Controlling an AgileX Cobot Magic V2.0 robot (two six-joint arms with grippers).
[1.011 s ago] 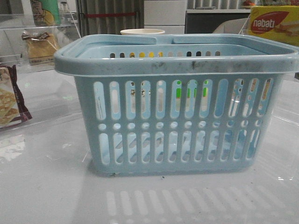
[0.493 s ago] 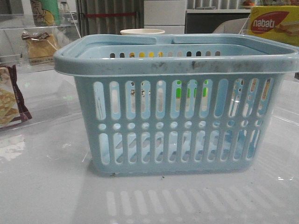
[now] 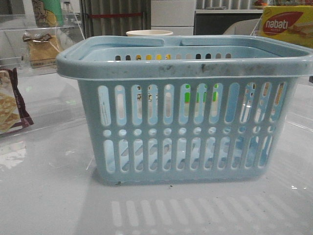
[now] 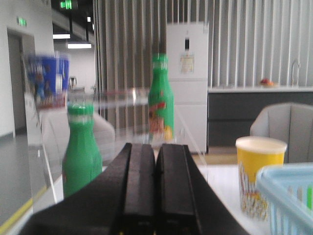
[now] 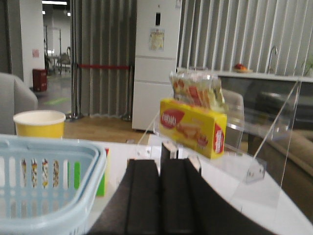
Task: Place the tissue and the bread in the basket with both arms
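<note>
From the front I see the light-blue basket (image 3: 183,105) sitting upright on the pale counter (image 3: 49,196), filling most of the view, its scuffed rim toward me and both handles folded down along the top. Neither arm shows in this view. The bread (image 3: 42,49), golden-brown in its clear bag, stands at the back left behind clear acrylic, well apart from the basket. Nearer on the left edge lies a flat maroon-edged snack packet (image 3: 11,105). A yellow nabati box (image 3: 286,24) sits at the back right, and the rim of a paper cup (image 3: 149,33) peeks over the far edge of the basket. Something bright green shows through the basket's slots, and I cannot pick out the tissue anywhere.

On my left wrist camera the left gripper (image 4: 155,188) is clenched, its two black fingers pressed flat together with nothing between them; beyond it stand two green bottles (image 4: 80,152) and the yellow cup. On the right wrist camera the right gripper (image 5: 160,196) is likewise closed on nothing, level with the basket's corner, the nabati box ahead of it
</note>
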